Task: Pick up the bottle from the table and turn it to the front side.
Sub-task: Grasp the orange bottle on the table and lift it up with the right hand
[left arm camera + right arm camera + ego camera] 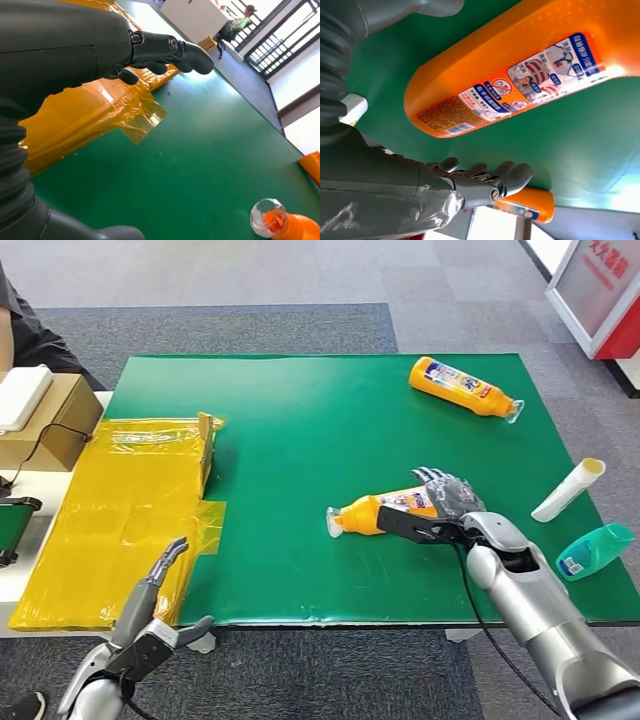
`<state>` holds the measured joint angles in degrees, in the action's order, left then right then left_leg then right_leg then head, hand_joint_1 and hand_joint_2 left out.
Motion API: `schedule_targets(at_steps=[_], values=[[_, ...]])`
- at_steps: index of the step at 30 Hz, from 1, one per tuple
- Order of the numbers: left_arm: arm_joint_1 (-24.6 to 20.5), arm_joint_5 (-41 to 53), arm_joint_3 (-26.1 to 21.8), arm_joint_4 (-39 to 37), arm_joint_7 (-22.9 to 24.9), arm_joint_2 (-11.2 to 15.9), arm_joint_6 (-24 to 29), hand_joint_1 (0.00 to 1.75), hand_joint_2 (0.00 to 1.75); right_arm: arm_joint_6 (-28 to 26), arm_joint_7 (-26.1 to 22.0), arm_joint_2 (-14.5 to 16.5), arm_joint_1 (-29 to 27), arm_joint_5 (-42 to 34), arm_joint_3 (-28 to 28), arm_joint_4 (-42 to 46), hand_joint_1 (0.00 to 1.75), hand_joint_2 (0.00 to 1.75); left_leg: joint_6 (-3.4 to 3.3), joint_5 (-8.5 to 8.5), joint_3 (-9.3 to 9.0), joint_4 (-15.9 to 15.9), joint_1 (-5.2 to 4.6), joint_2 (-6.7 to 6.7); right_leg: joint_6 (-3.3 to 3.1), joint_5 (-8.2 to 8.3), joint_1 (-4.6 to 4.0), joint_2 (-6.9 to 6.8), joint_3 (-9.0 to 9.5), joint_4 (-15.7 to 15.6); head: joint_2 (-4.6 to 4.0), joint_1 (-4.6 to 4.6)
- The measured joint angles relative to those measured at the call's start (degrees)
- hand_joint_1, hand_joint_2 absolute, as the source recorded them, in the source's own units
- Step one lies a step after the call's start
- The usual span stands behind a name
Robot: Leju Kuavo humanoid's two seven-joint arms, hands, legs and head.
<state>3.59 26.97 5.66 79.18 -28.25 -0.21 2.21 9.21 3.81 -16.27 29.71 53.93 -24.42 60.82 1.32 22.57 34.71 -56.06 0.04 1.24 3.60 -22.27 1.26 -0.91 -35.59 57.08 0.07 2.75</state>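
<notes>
Two orange plastic bottles lie on their sides on your table covered with a smooth green sheet. Your target, the orange squeeze bottle with the clear cap [373, 511], rests near the middle of the front edge, its faceted transparent cap pointing toward the left edge and its printed label turned upward. Your right hand [441, 505] sits at the bottle's wide base end, dark fingers [430, 477] draped over the far side of the body and the thumb stretched along the near side; from the right wrist view the fingers are extended and not yet pressed onto the smooth plastic, so you see an unclenched hand bracketing the bottle rather than gripping it. The bottle lies flat on the green sheet.

Your left hand [155, 625] hovers off the front-left corner, fingers apart and holding nothing, just above a crinkled yellow glossy plastic sheet [113, 520] taped over the table's left edge.

Toward the far right corner lies the second orange bottle with a blue and white label [462, 387]. Along the right edge you have a white cylindrical tube with a yellow end [567, 489] and a translucent teal bottle [595, 550]. A brown cardboard box [56, 415] stands beyond the left edge.
</notes>
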Motion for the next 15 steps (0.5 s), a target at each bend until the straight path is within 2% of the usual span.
schedule_targets(at_steps=[15], values=[[-0.87, -0.62, 2.63, -2.46, -0.96, 0.66, 0.75, 0.0, 1.75, 0.22, -2.55, 0.24, 6.98, 0.68, -3.92, -14.91, 0.0, 1.75, -0.01, -0.01, 0.01, 0.0, 0.0, -0.01, 0.01, 0.0, 0.0, -0.02, -0.01, 0.0, 0.0, 0.0]])
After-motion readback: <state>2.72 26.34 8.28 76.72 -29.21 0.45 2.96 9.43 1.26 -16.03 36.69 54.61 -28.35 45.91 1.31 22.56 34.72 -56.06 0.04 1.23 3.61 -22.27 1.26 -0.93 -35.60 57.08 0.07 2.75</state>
